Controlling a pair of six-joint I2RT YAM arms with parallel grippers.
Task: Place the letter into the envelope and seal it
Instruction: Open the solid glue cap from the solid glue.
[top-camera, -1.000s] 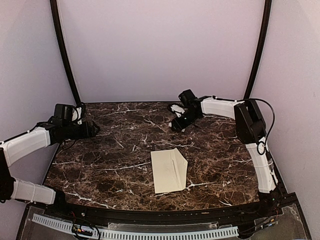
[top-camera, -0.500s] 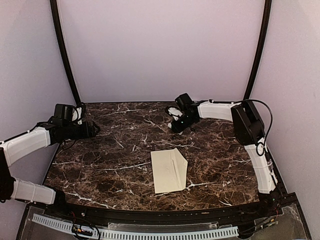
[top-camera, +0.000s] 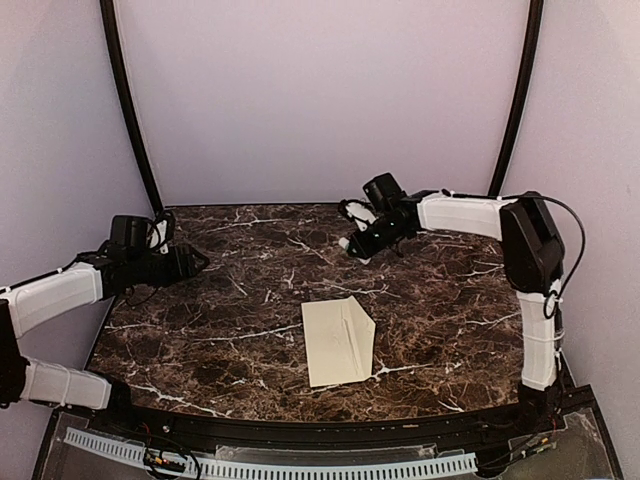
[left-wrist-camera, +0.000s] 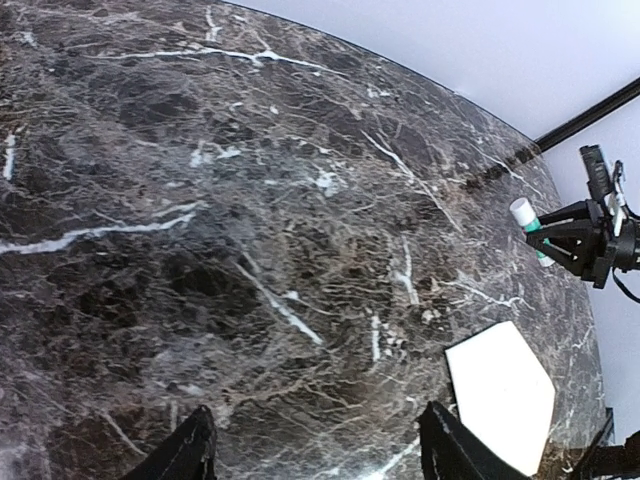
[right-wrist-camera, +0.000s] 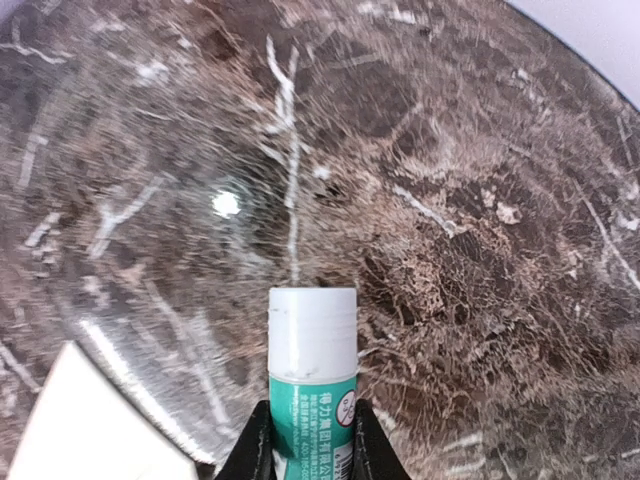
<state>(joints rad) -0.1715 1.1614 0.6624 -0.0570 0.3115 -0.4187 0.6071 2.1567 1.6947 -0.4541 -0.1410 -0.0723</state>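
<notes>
1. The right gripper (right-wrist-camera: 312, 445) is clamping a glue stick (right-wrist-camera: 312, 365), with one finger pressing on each side of its teal label.
2. The glue stick is sticking out past the fingertips, its white cap on and pointing away from the wrist.
3. In the top view, the right arm is reaching over the far right part of the marble table (top-camera: 230, 310), and it is carrying the glue stick above the surface.
4. The envelope (top-camera: 335, 342) is lying flat on the table, near the front edge and roughly midway between the two arms.
5. Its triangular flap is pointing toward the right arm's side.
6. The envelope is sitting well apart from both grippers, and nothing is touching it.
7. The left gripper (left-wrist-camera: 315, 455) is hovering over the left side of the table with its fingers spread wide and nothing between them.
8. From the left wrist view, the envelope is showing at the lower right, and the right gripper with the glue stick is showing beyond it.
</notes>
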